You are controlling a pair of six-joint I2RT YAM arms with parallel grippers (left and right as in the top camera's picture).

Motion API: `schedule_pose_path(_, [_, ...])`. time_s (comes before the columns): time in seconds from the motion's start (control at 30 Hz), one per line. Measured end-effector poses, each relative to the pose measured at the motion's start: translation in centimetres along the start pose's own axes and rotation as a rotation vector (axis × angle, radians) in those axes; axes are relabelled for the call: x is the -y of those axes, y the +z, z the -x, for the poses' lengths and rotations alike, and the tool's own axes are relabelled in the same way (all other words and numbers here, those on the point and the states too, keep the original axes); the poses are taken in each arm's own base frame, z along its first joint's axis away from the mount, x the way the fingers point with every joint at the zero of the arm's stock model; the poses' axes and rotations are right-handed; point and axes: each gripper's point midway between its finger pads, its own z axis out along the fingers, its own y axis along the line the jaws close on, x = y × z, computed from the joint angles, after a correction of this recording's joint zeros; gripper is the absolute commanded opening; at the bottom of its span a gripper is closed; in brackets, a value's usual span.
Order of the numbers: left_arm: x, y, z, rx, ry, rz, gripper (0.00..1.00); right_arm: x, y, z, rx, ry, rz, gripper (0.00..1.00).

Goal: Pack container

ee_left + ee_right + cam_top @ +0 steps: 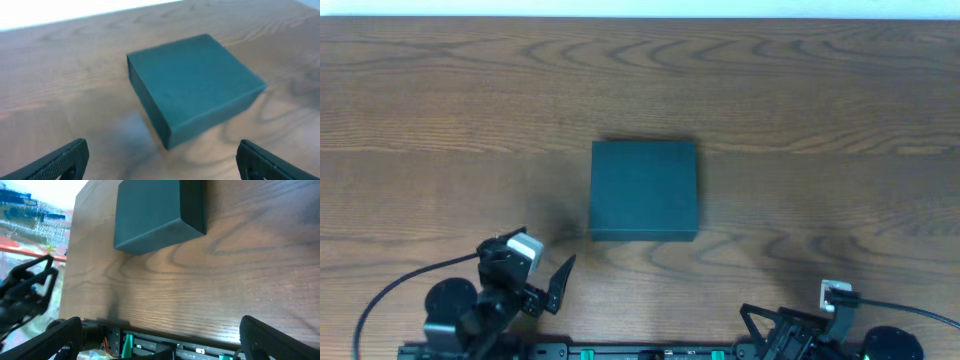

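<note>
At table (840, 100) centre; container (644, 190) closed; left jaws apart; right jaws apart

Teal-green container (644, 190) closed, flat, mid-table

table (820, 100): wood or wood-look top, bold grain, smooth, soft sheen; glare picks up toward far edge; container (644, 188): dark teal, dead matt, smooth, zero gloss on any face, card-like maybe, can't tell for sure; left gripper (161, 159) fingers (60, 161): black, matt, plastic look, faint ribbed texture; right gripper (160, 337) fingers (272, 339): same black matt; cable (390, 285) by near left corner: black, smooth jacket
</note>
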Motion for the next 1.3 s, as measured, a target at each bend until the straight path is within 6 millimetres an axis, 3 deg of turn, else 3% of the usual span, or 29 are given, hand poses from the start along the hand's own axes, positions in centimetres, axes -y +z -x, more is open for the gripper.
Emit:
schedule_pose_path(0.17, [-0.8,2.3,-2.4,0.024,0.038,0.011,0.95,0.0,0.0,0.0,0.000,0.000,0.000,0.99])
schedule_pose_path(0.4, [-0.8,3.8,-5.4,-0.001,0.026,-0.007,0.95,0.0,0.0,0.0,-0.001,0.000,0.000,0.99])
schedule_pose_path(1.13, [0.1,3.8,-5.2,0.010,0.001,-0.057,0.95,0.1,0.0,0.0,0.003,0.000,-0.007,0.99])
schedule_pose_path(1.2, [0.1,3.8,-5.2,0.009,0.000,-0.057,0.95,0.1,0.0,1.2,0.059,-0.017,-0.016,0.99])
schedule_pose_path(1.3, [0.1,3.8,-5.2,0.010,0.000,-0.057,0.95,-1.4,-0.4,4.7,0.215,-0.137,0.014,0.99])
